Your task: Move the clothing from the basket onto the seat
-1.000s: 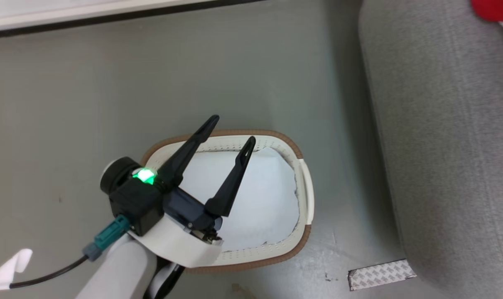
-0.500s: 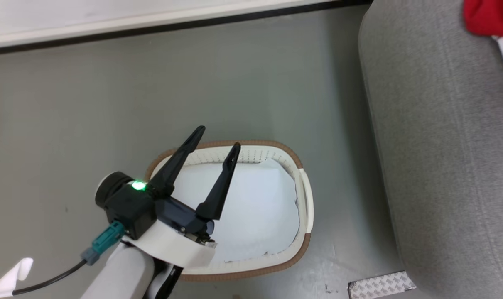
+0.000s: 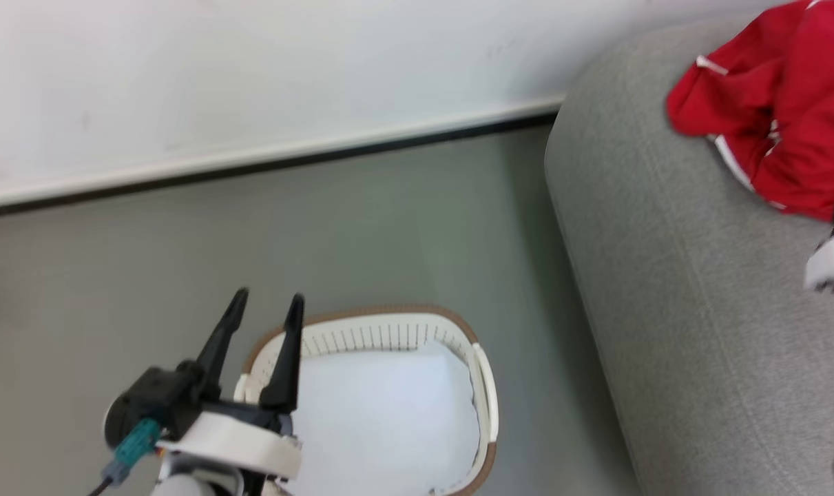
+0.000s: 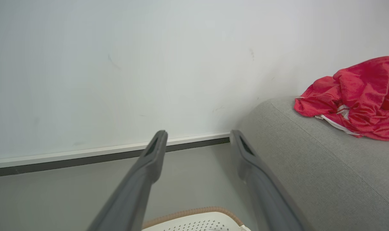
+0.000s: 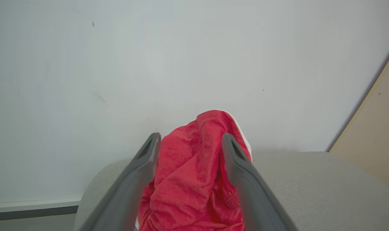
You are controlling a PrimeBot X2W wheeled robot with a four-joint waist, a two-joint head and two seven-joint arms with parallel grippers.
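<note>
Left gripper [image 3: 268,297]: fingers spread wide and holding nothing; in the head view it hangs over the left rim of the basket [image 3: 382,311], pointing toward the wall [image 3: 251,83].
Basket: stands on the grey floor [image 3: 320,227], near the left side of the sofa [image 3: 664,275] but apart from it; no red cloth shows inside.
Pale cloth [image 3: 382,413]: lies flat across the basket's bottom; not the garment to be moved.
Sofa: large, grey and rounded, with its end against the wall.
Jersey [image 3: 768,117]: a crumpled red heap with white trim, resting on the sofa near the wall; no clear long axis.
Right gripper [image 5: 191,139]: fingers parted about as wide as the left one's, with nothing between them; the cloth lies beyond the fingertips and is not pinched.
Key relation: the jersey lies straight ahead of the right gripper and far to the right of the left one, so the right arm is much nearer.
Judgement: the garment looks delivered; the right gripper can draw straight back, since the cloth is clear of its fingers.
</note>
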